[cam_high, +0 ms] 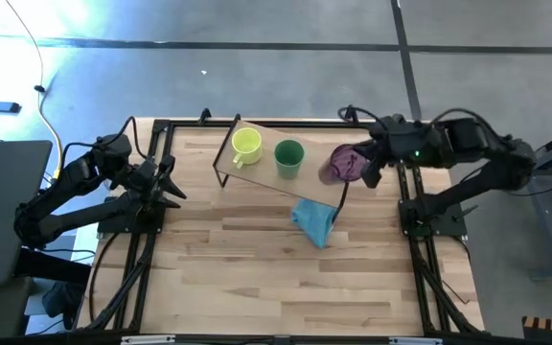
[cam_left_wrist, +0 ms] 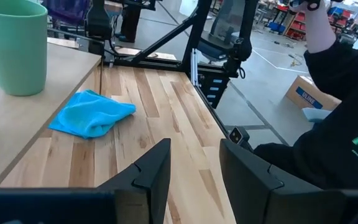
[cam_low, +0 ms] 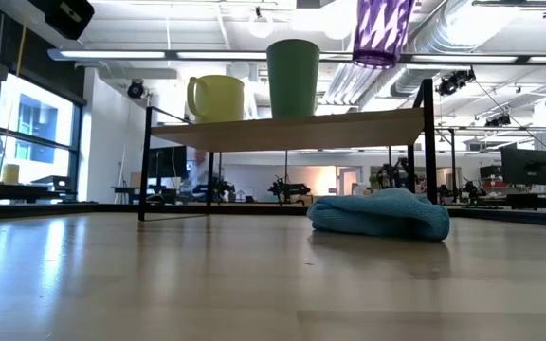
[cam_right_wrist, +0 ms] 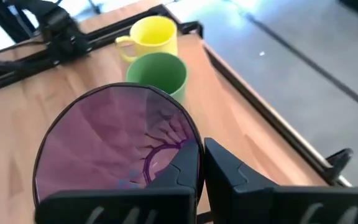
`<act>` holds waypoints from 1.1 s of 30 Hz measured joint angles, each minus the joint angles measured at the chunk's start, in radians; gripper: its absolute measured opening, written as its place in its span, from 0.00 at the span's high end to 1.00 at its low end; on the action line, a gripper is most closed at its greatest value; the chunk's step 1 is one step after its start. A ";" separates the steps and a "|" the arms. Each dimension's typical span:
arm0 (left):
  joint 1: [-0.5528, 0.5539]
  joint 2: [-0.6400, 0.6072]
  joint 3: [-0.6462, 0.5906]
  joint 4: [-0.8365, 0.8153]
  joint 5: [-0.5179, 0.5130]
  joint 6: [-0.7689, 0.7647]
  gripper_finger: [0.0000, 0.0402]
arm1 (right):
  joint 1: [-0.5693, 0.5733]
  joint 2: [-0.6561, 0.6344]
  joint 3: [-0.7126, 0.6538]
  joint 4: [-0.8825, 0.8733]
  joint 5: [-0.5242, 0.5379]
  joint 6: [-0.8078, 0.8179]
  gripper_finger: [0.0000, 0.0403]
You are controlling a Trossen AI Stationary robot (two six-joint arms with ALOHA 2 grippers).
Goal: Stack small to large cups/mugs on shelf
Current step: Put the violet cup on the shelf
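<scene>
The yellow mug [cam_high: 246,146] and the green cup [cam_high: 288,156] stand upright on their bases on the wooden shelf [cam_high: 262,177]. They also show in the low view, mug [cam_low: 216,98] and cup [cam_low: 293,78]. My right gripper [cam_high: 367,163] is shut on the purple ribbed tumbler [cam_high: 343,165], which hangs above the shelf's right end [cam_low: 387,121]. My left gripper [cam_high: 168,182] is open and empty at the table's left edge; it also shows in the left wrist view [cam_left_wrist: 194,168]. My right gripper holds the purple tumbler by its rim [cam_right_wrist: 199,144], on the side toward the right arm. One finger [cam_right_wrist: 180,175] is inside the mouth and the other [cam_right_wrist: 235,177] is outside the wall. The fingers come from above, slanting from the table's right. The tumbler [cam_low: 382,33] hangs mouth up, about upright, clear of the shelf.
A crumpled blue cloth [cam_high: 314,220] lies on the table just in front of the shelf's right end, under the tumbler's side [cam_low: 379,214]. The shelf stands on thin black legs [cam_low: 146,161]. A person in dark clothing [cam_left_wrist: 334,118] is beyond the table's near edge.
</scene>
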 joint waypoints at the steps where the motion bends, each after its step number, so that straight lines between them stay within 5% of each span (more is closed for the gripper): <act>1: 0.000 0.000 0.000 0.000 0.000 0.000 0.68 | -0.014 0.000 0.004 0.000 -0.030 -0.014 1.00; 7: 0.000 0.000 0.000 0.000 0.000 -0.009 0.68 | -0.077 0.000 0.005 0.040 -0.187 -0.118 1.00; 33: 0.000 0.000 0.000 0.001 0.000 -0.018 0.68 | -0.379 0.015 0.007 0.028 -0.528 -0.223 1.00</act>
